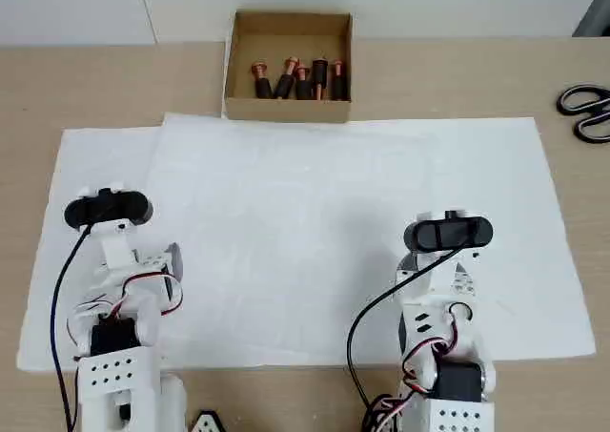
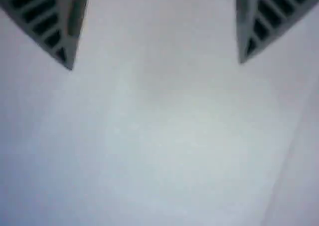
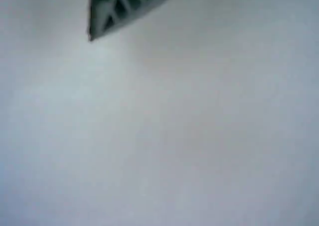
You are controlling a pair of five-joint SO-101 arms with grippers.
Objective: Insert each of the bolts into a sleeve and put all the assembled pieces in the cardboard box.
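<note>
Gaping wide over the white sheet [image 2: 164, 156], left tool [image 2: 154, 64] empty.

high view looks down over table [image 1: 57, 79]; wrist views close above white sheet [image 2: 164, 136], shared with high view.

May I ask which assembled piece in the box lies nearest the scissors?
The rightmost piece, by the right wall of the box; others lie further left.

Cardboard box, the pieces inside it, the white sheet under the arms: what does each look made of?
Cardboard box: brown paperboard, matte, with plain tan walls. Assembled pieces: dark sleeves, possibly plastic or rubber, with coppery bolt heads whose sheen suggests metal. White sheet: thin paper or foam wrap, matte and faintly creased; the look leaves open which.
</note>
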